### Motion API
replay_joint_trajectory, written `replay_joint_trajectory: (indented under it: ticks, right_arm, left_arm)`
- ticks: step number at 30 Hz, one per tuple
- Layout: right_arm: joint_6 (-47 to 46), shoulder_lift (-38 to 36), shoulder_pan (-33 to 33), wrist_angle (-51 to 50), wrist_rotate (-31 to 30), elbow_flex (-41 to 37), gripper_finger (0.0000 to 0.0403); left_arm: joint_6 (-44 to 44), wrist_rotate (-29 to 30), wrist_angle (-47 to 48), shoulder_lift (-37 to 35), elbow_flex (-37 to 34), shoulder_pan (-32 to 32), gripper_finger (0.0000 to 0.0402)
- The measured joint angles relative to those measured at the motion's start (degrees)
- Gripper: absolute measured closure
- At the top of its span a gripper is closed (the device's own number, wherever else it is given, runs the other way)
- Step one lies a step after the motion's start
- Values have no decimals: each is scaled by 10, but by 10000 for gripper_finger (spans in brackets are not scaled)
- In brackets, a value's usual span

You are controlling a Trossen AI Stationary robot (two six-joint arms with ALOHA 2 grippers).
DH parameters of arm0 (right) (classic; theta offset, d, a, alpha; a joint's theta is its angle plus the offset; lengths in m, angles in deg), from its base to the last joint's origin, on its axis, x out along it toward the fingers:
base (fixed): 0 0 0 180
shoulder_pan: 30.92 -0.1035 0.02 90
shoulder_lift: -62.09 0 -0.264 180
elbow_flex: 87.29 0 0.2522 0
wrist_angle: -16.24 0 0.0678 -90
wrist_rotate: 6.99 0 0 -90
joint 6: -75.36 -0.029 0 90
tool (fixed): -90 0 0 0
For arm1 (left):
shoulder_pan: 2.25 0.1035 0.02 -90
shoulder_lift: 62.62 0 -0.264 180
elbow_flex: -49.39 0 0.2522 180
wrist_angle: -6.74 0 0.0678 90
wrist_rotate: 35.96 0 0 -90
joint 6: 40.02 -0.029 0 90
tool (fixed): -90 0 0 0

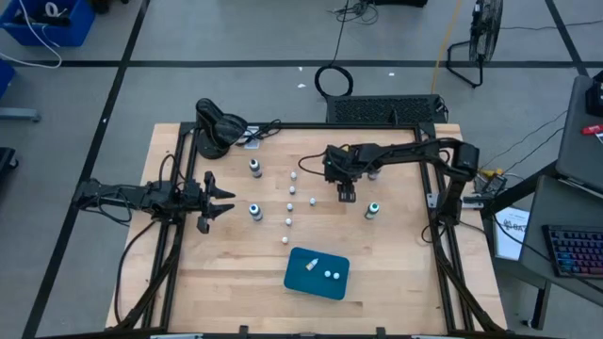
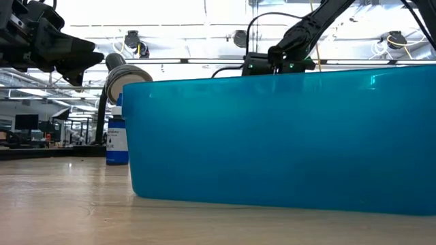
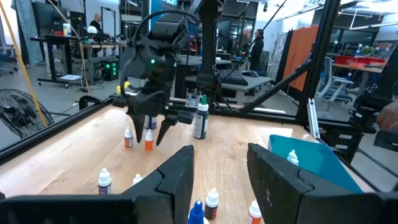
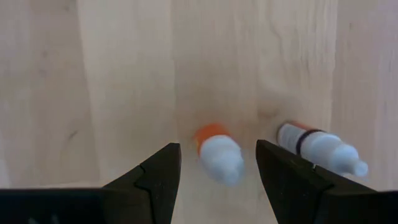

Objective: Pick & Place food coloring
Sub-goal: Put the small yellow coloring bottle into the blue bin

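A wooden table seen from above, with a robot arm at each side. At the left edge the left gripper hovers above the wood, its fingers parted with nothing between them. Just to its right stands a blue bottle, and another bottle stands farther back. Down the middle of the table runs a loose line of tiny white dropper bottles. Right of that line the right gripper points straight down, its fingers open on either side of a white-capped dropper bottle without touching it; a second dropper bottle lies just beside. Farther right stands a green bottle. Near the front edge a teal tray holds three small bottles.
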Motion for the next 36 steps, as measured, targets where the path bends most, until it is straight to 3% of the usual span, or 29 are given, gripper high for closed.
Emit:
replay_joint_trajectory:
  ticks: [14,18,26,32,36]
  right_arm:
    - [-12,12,-3,-3,1,0,214]
    - [-14,12,-5,-5,1,0,247]
    - [-16,6,-15,-8,-1,0,351]
    - [-13,-46,-83,-34,-29,18,351]
    - [-15,-52,-172,-108,-86,103,351]
  left_arm:
    - [0,0,0,0,0,0,249]
    - [0,0,0,0,0,0,249]
    - [0,0,0,0,0,0,249]
    - [0,0,0,0,0,0,249]
    - [0,0,0,0,0,0,249]
